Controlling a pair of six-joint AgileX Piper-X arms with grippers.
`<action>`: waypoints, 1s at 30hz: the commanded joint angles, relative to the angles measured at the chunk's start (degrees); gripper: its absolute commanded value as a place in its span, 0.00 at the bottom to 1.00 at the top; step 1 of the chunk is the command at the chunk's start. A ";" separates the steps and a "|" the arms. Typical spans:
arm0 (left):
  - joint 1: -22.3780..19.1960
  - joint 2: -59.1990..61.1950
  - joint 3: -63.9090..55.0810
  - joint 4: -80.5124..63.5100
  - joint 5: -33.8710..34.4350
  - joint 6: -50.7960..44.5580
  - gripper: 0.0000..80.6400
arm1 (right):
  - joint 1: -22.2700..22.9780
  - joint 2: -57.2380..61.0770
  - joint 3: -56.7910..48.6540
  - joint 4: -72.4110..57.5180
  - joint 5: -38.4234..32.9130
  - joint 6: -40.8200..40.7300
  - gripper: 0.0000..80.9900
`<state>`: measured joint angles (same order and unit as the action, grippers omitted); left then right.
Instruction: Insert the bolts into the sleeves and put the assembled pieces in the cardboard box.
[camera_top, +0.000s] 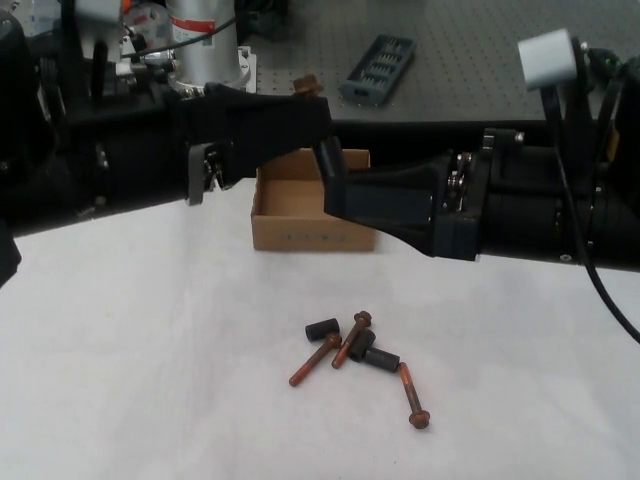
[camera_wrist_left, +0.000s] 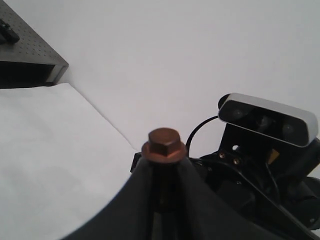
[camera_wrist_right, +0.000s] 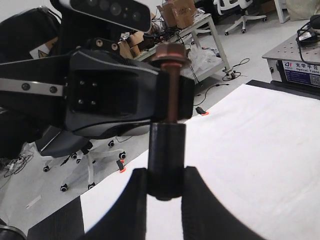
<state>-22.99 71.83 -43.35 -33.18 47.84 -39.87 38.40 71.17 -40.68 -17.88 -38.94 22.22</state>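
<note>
Above the open cardboard box (camera_top: 300, 232) at the upper centre of the high view, both arms lie nearly level and meet tip to tip from the left and right edges, while loose copper bolts (camera_top: 412, 395) and short black sleeves (camera_top: 321, 328) cluster on the white sheet (camera_top: 140, 360) at lower centre. The left wrist view shows the left gripper (camera_wrist_left: 164, 167) pinched tight on a copper-coloured hex-head bolt (camera_wrist_left: 164, 145), its head just proud of the fingers. The right wrist view adds the right gripper (camera_wrist_right: 165, 187) clamped round a black cylindrical sleeve (camera_wrist_right: 167, 145), the bolt's shank meeting the sleeve's free end.
</note>
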 joint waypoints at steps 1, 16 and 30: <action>0.50 0.10 0.13 0.54 1.48 1.76 0.01 | -0.56 -1.36 -0.90 -3.09 0.66 0.07 0.03; 0.50 0.10 0.13 0.54 2.94 0.66 0.64 | -0.56 -1.36 -0.90 -3.09 0.66 0.07 0.03; 8.39 -4.19 0.13 8.43 4.30 3.25 0.58 | -3.40 -0.98 -1.72 3.47 1.12 0.07 0.03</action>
<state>-16.88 70.16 -42.89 -27.86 51.22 -39.17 36.83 70.70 -40.72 -17.86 -38.24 22.22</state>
